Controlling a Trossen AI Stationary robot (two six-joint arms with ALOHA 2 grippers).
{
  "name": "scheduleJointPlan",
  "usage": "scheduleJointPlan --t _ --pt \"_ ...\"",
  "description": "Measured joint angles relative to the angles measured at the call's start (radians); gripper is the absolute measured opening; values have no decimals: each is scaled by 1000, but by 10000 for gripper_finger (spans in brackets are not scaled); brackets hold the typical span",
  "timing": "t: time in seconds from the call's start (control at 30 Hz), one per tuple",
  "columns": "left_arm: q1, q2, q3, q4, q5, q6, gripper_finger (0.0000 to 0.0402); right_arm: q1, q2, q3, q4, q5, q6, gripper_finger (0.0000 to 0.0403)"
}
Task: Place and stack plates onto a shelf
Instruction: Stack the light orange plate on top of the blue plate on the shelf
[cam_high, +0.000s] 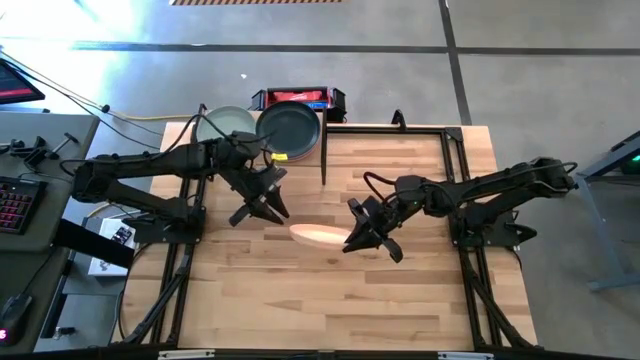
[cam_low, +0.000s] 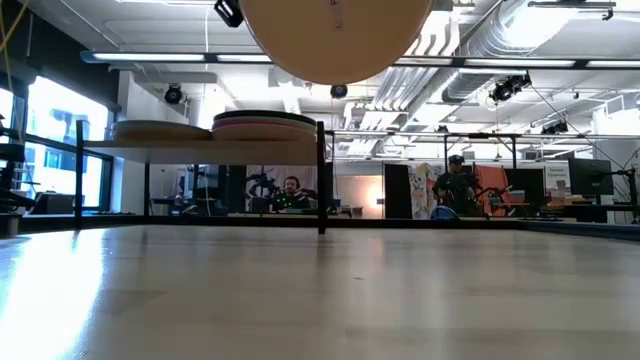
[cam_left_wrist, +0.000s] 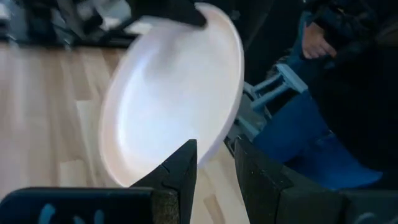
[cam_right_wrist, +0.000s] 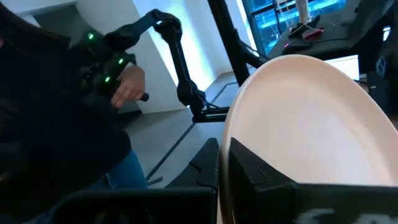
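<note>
You are mid-carry: your right hand (cam_high: 372, 238), pressed together, pinches the round matte peach plate (cam_high: 318, 236) above the counter's (cam_high: 300, 300) middle, your left hand (cam_high: 262, 208) partly spread alongside; next swing it to the far-left light-wood shelf (cam_low: 200, 143).

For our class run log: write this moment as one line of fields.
right end effector: shut on peach plate, held above table | left end effector: open beside it | shelf: plates stacked
</note>
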Motion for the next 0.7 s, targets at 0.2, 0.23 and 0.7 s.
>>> scheduleJointPlan --t 0.2,0.23,0.7 --pt "-20 54 0 2 28 1 99 0 0 0 2 15 0 0" --pt "-23 62 0 5 28 3 99 0 0 0 2 15 0 0" --pt "-33 142 0 28 23 35 99 0 0 0 -2 16 1 0"
